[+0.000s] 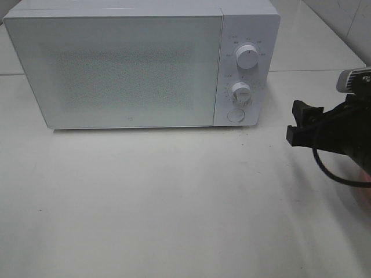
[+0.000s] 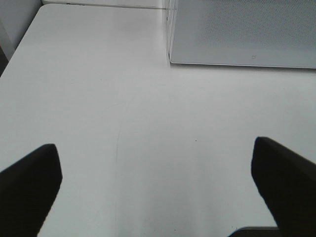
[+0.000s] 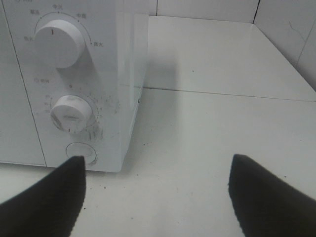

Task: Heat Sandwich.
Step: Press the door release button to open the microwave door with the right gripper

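Standing shut on a plain white bench point(image 1: 174, 202), a white box-shaped microwave oven point(image 1: 116, 63) with a frosted door is shown from above. A round white upper dial point(image 1: 248, 58), a round white lower dial point(image 1: 240, 92) and a round white push button point(image 1: 235, 115) are stacked on its right-hand panel. The black right arm point(image 1: 342, 130) is seen near that panel, its jaws spread wide and empty. The left arm's jaws are likewise spread over bare bench in front of the oven's left corner. The sandwich is seen in no view, and whether it lies behind the door cannot be told. One risk is judged: with jaws so wide, the lower dial could be knocked instead of the button, or the oven pushed back across the smooth bench.
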`<action>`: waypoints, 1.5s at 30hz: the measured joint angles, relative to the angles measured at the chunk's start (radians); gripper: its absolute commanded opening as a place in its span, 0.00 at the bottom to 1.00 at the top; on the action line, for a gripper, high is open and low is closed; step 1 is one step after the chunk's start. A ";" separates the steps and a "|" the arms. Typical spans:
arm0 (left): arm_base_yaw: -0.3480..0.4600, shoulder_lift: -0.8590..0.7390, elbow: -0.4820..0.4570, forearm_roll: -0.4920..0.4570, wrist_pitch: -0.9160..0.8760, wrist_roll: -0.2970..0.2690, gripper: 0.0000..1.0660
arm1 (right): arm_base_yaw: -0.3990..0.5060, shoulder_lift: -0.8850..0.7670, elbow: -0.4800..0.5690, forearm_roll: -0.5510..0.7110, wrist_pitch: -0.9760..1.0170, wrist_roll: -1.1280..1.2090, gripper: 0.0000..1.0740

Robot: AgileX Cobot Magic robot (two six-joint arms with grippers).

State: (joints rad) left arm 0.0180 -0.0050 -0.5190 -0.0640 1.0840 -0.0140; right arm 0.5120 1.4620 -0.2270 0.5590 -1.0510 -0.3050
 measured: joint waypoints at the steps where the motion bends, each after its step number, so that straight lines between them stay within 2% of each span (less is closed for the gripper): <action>1: 0.000 0.000 0.000 0.000 0.000 0.000 0.94 | 0.026 0.017 0.001 0.030 -0.024 -0.006 0.71; 2: 0.000 0.000 0.000 0.000 0.000 0.000 0.94 | 0.070 0.048 0.001 0.074 -0.066 -0.007 0.71; 6: 0.000 0.000 0.000 0.000 0.000 0.000 0.94 | 0.139 0.096 0.001 0.124 -0.109 -0.007 0.71; 8: 0.000 0.000 0.000 0.000 0.000 0.000 0.94 | 0.210 0.136 0.000 0.181 -0.140 -0.007 0.71; 14: 0.000 0.000 0.000 0.000 0.000 0.000 0.94 | 0.293 0.187 -0.007 0.283 -0.148 0.000 0.71; 18: 0.000 0.000 0.000 0.000 0.000 0.000 0.94 | 0.357 0.234 -0.052 0.327 -0.151 0.001 0.71; 33: 0.000 0.000 0.000 0.000 0.000 0.000 0.94 | 0.375 0.260 -0.087 0.334 -0.155 0.055 0.71; 37: 0.000 0.000 0.000 0.000 0.000 0.000 0.94 | 0.375 0.260 -0.087 0.334 -0.155 0.168 0.71; 40: 0.000 0.000 0.000 0.000 0.000 0.000 0.94 | 0.375 0.260 -0.087 0.334 -0.155 0.375 0.71; 42: 0.000 0.000 0.000 0.000 0.000 0.000 0.94 | 0.375 0.260 -0.087 0.334 -0.155 0.426 0.71; 45: 0.000 0.000 0.000 0.000 0.000 0.000 0.94 | 0.375 0.260 -0.087 0.334 -0.155 0.697 0.70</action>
State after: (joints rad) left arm 0.0180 -0.0050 -0.5190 -0.0640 1.0840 -0.0140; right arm 0.8870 1.7220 -0.3140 0.8930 -1.2060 0.3920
